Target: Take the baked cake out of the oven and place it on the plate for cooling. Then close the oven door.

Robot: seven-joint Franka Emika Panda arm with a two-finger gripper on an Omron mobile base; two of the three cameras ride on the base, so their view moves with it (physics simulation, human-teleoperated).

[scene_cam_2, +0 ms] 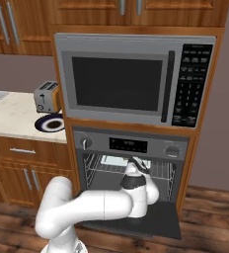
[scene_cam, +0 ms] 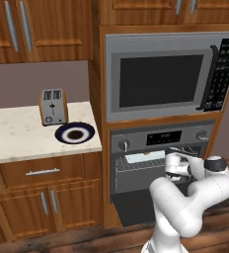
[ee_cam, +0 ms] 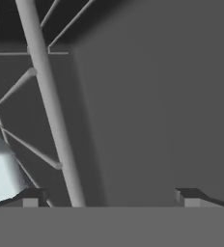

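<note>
- The oven door (scene_cam_2: 136,217) lies folded down flat; the oven (scene_cam: 158,163) cavity stands open, one wire rack level with the hand.
- The tool (ee_cam: 109,195) is inside, tips wide apart, holding nothing, beside a rack wire.
- A pale flat tray (scene_cam: 145,157) sits on the rack; I cannot make out the cake.
- The round navy-rimmed plate (scene_cam: 75,133) rests on the speckled tabletop (scene_cam: 18,138), just before the toaster (scene_cam: 53,106).

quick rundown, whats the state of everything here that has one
oven door: open, lying flat
oven: open, rack showing, arm reaching in
baking tray: on the rack
plate: on counter, nothing on it
microwave: door shut
toaster: slots bare
gripper: open, holding nothing
</note>
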